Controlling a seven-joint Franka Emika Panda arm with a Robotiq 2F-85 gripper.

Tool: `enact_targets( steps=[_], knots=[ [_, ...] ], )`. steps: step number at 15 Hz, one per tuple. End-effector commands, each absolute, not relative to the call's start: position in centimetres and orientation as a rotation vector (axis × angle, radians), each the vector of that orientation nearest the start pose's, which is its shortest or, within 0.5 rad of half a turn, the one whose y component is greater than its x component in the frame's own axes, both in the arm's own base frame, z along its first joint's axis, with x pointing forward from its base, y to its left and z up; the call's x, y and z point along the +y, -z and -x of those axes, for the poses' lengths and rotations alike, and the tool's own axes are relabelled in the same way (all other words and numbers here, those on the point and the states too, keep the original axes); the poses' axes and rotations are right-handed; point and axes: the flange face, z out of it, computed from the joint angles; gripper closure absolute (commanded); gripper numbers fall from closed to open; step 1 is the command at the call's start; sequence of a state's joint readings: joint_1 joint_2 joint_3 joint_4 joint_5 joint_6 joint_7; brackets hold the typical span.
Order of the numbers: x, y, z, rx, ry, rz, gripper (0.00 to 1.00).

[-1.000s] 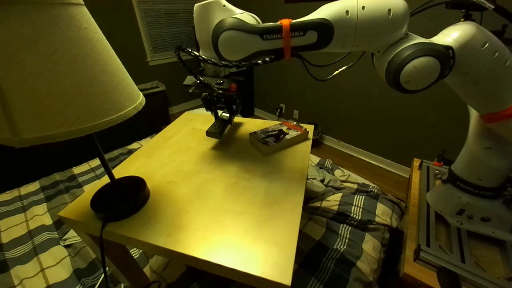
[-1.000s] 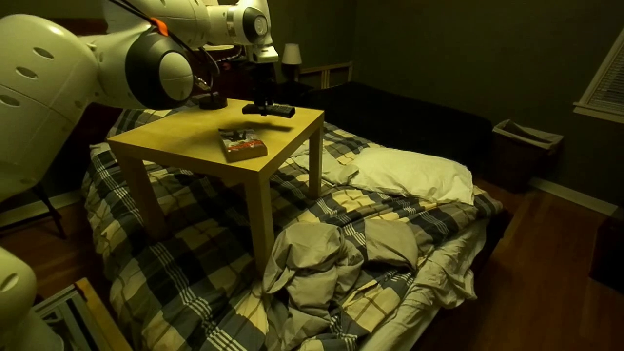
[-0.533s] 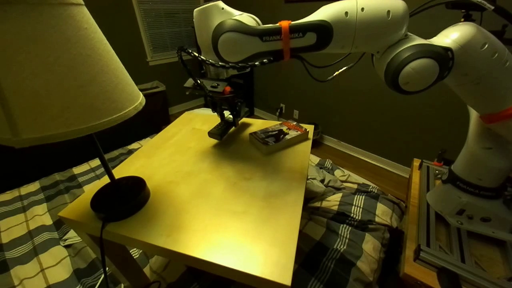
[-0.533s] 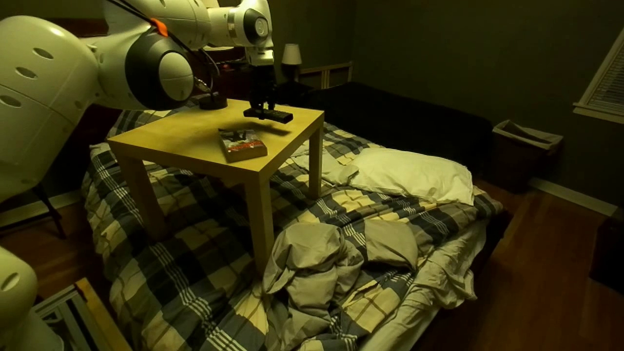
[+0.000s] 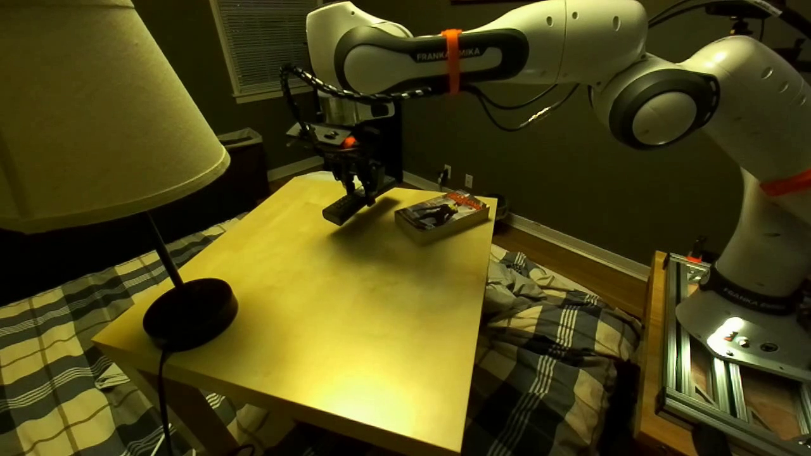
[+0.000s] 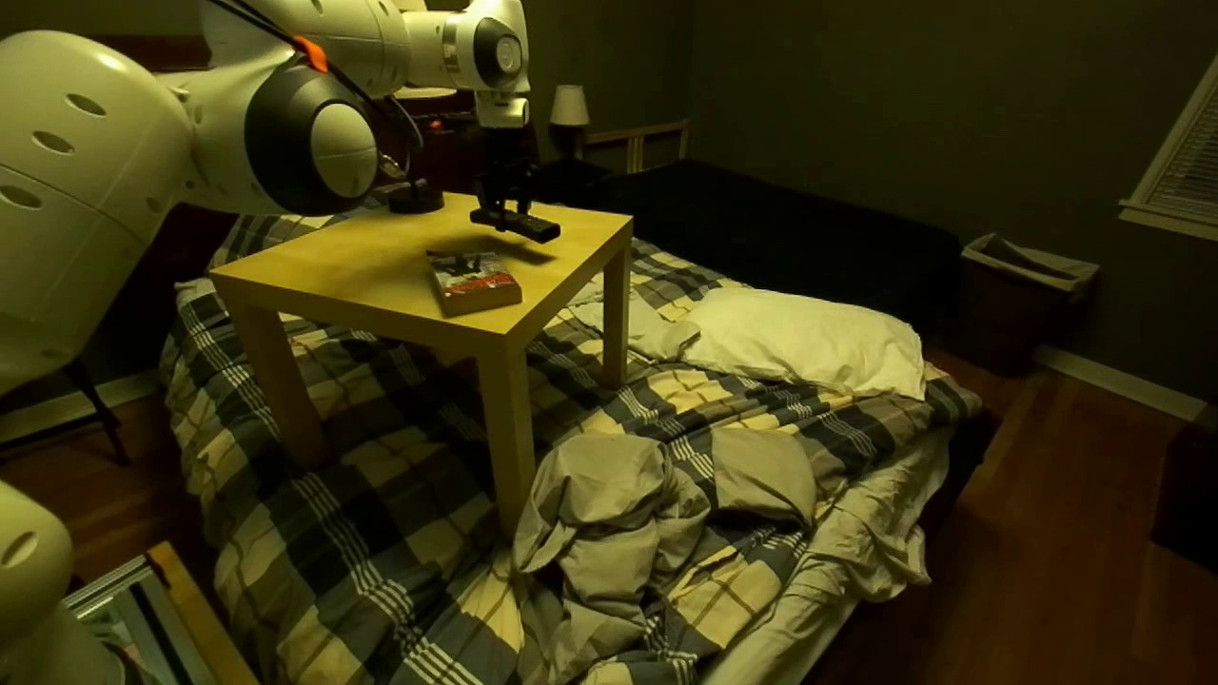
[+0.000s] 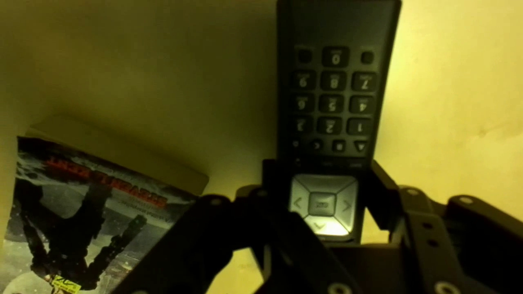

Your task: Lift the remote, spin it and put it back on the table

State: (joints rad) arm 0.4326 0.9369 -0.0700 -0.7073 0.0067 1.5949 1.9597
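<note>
The black remote (image 5: 343,208) is held above the far part of the yellow-tan table (image 5: 317,304), and its shadow falls on the tabletop. It also shows in an exterior view (image 6: 521,225) over the table (image 6: 362,252), roughly level. In the wrist view the remote (image 7: 333,94) shows number keys and a silver arrow pad, with its number-key end pointing to the top. My gripper (image 7: 322,188) is shut across the remote at the arrow pad, one finger on each long side. The gripper also shows in both exterior views (image 5: 360,193) (image 6: 514,202). The remote's other end is hidden by the gripper.
A thick paperback book (image 5: 443,215) lies on the table beside the held remote; it also shows in the wrist view (image 7: 90,212). A lamp with a black base (image 5: 190,313) and large shade (image 5: 95,107) stands at a table corner. A plaid bed (image 6: 381,533) surrounds the table legs.
The wrist and gripper have turned about the vertical, and the remote has turned with them. The remote stays raised over nearly the same spot. The book and lamp have not moved.
</note>
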Motion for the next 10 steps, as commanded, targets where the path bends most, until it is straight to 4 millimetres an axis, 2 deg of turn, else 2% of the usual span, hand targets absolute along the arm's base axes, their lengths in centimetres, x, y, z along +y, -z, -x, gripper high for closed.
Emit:
enact_targets(
  steps=[1, 9, 10],
  knots=[
    [30.1, -39.1, -71.7, 2.333, 0.027, 2.184, 0.72],
    [29.9, -36.6, -72.3, 2.374, 0.04, 2.151, 0.72],
    [30.0, -36.6, -72.3, 2.347, 0.052, 2.176, 0.24]
  ],
)
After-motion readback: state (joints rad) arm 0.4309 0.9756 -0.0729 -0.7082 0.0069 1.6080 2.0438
